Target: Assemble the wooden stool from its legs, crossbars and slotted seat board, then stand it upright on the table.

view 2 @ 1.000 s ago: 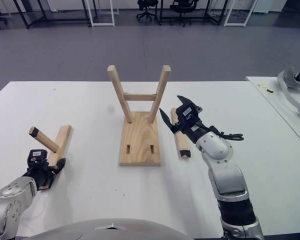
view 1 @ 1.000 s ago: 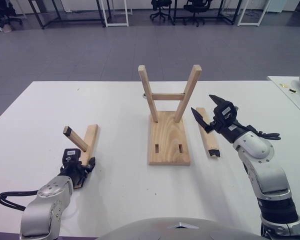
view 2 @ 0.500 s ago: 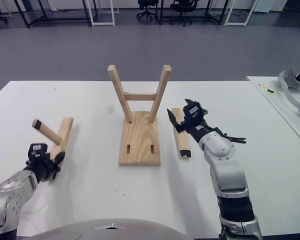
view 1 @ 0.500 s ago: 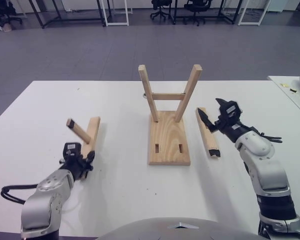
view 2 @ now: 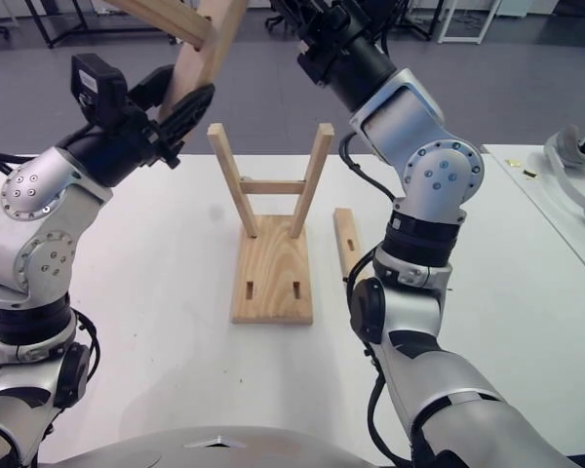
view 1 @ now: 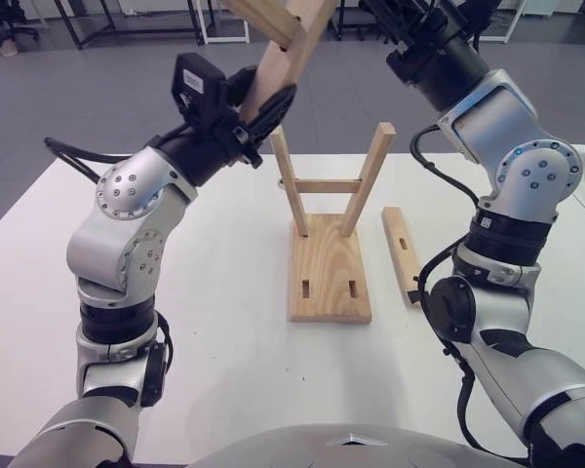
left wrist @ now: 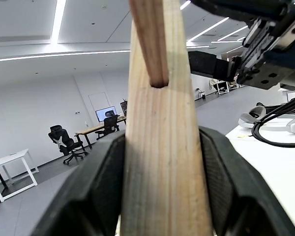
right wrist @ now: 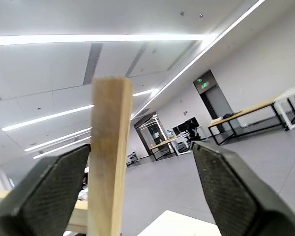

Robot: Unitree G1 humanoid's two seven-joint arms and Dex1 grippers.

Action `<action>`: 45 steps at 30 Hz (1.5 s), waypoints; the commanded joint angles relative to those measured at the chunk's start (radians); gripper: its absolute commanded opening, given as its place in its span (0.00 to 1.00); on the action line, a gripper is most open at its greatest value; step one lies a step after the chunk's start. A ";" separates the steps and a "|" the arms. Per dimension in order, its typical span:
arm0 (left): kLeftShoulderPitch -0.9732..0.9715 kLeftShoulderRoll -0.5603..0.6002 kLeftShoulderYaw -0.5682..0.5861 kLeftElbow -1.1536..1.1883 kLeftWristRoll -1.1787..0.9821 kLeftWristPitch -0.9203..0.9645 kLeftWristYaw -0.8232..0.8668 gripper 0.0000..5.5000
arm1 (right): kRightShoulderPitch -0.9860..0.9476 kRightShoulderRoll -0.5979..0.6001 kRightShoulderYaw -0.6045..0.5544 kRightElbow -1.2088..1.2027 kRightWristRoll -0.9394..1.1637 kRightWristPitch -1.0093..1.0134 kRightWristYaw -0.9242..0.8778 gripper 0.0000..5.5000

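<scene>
Left wrist view: left gripper (left wrist: 162,184) pinches the leg piece (left wrist: 160,123). Right gripper (right wrist: 142,189), spread, should close squarely on its end

Four legs (view 1: 401,252), two crossbars (view 1: 328,186) and one slotted seat board (view 1: 330,283) show.

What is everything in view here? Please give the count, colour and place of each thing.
Slotted wooden seat board: one, light wood, flat at the table's middle.
Upright wooden legs: two, light wood, standing in the board's far end, joined by one crossbar.
Loose slotted wooden leg: one, light wood, lying right of the board.
Wooden leg with a crossbar stuck in it: one, light wood, held high above the table.
White table: one, under all.
Left tool: one, black, shut on the held leg.
Right tool: one, black, open, up high, a wooden end between its fingers.
</scene>
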 commanded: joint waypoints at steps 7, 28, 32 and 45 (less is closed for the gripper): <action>0.051 0.045 -0.071 -0.017 0.078 -0.077 -0.055 0.37 | -0.049 -0.008 -0.049 0.030 0.257 0.056 -0.195 0.59; 0.477 -0.091 -0.042 -0.174 0.136 -0.057 0.141 0.57 | 0.522 -0.161 -0.085 -0.425 0.257 -0.038 -0.563 0.19; 0.619 -0.137 -0.026 -0.209 0.194 -0.080 0.240 0.68 | 0.710 -0.180 -0.058 -0.518 0.360 -0.037 -0.656 0.19; 0.623 -0.192 0.075 -0.107 0.251 -0.145 0.339 0.68 | 0.879 -0.316 0.040 -0.624 0.366 -0.115 -0.796 0.19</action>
